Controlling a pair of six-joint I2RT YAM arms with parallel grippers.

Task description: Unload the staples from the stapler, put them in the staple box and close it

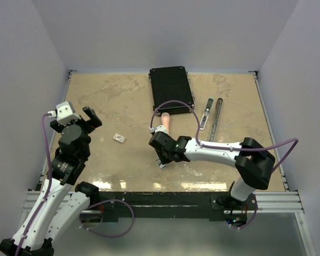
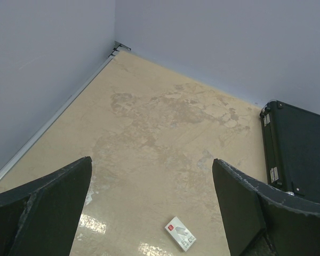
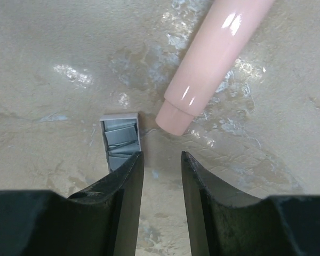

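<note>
The overhead view spans the table [image 1: 122,101]; the right wrist looks down close, sharing the pink stick [image 3: 213,58].

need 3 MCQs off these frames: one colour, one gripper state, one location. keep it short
1. What colour is the stick?
A green
B pink
C black

2. What state is the left gripper in?
A open, nothing held between the fingers
B shut on the stick
C shut, empty

3. Where is the card?
A on the stick
B in the left gripper
C flat on the table

Answers:
1 B: the right wrist view shows it glossy pink.
2 A: in the left wrist view its fingers stand wide apart, with only the table and the card seen between them.
3 C: it lies on bare tabletop, apart from the stick and from both arms.
</note>
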